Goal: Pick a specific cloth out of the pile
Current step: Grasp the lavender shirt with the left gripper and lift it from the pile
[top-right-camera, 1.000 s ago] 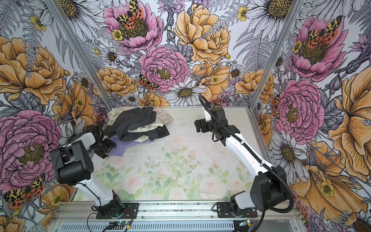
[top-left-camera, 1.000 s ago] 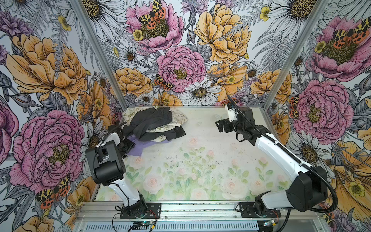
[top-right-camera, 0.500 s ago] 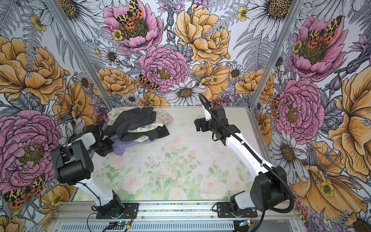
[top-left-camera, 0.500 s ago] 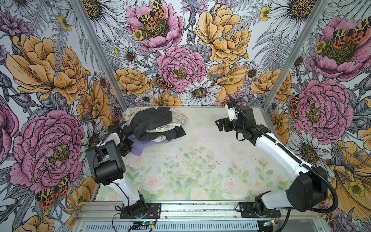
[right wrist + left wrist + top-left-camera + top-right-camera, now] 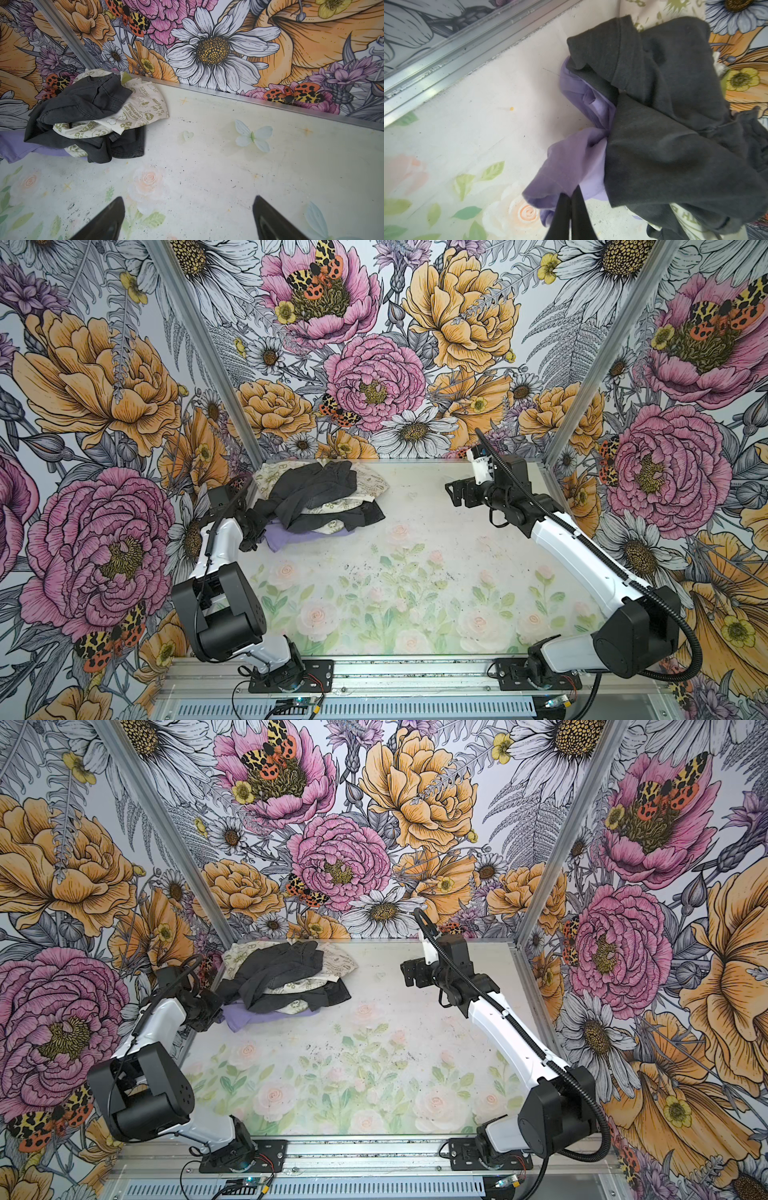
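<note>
Jaws, left gripper (image 5: 570, 192): closed tight together, pinching the near hem of the cloth (image 5: 571, 162), the plain lavender garment. The hold looks shallow, at the edge only.

Jaws, right gripper (image 5: 188, 199): spread wide and holding nothing. It hangs over bare worktop (image 5: 415, 564), right of centre in both top views and well apart from the pile (image 5: 316, 493).

Cloth, location: upper left of the worktop in both top views, at the lower left edge of the pile. Only a strip shows. The rest lies under dark grey garments and cream fabric with olive-green print. In the left wrist view a dark grey garment lies across it just beyond the pinch.

Pile: heaped near the back left corner of the worktop.

Progress, by judgement: the right cloth is singled out and gripped, so that part appears done. Left to do: draw it out from under the heap and bring it clear onto open worktop. Most of it is not yet free.

Risks, by judgement: the overlying dark garment may drag along, or the hem may slip from the pinch.
</note>
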### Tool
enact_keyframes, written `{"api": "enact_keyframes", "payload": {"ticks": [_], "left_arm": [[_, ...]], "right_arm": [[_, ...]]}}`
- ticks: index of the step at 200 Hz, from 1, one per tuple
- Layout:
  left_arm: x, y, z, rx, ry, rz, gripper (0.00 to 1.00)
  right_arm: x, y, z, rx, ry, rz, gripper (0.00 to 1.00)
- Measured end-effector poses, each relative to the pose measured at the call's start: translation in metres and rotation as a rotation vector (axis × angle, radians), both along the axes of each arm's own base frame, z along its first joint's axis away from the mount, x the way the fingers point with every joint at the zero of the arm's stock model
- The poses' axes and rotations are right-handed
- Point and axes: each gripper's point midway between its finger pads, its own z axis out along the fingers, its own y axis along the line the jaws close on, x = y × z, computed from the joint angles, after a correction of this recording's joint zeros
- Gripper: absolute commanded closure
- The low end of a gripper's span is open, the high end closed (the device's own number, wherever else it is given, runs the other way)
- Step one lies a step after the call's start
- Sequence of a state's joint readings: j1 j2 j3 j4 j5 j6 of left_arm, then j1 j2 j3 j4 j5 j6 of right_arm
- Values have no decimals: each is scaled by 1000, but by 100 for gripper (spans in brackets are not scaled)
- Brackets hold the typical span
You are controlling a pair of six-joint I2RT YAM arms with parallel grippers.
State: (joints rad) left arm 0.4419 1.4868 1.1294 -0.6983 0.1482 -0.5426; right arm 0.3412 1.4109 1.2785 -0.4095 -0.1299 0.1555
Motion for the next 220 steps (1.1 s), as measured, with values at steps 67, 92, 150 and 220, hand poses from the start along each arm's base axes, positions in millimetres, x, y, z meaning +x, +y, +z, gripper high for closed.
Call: {"api": "enact_keyframes", "payload": {"ticks": [67,92,150,220], "left_arm": [[-2,-7,52,21,-139,0,100],[4,-8,75,24,-193,-9,100],[11,-11,137,59,-334,-16,100],[12,-13,178,86,-410,-19,100]], "right_arm": [[2,7,10,1,-20,33,5],[0,10,11,3,-20,44,5],[-1,14,13,2,-23,59,5],[-3,17,13,-4,-28,78,5]]}}
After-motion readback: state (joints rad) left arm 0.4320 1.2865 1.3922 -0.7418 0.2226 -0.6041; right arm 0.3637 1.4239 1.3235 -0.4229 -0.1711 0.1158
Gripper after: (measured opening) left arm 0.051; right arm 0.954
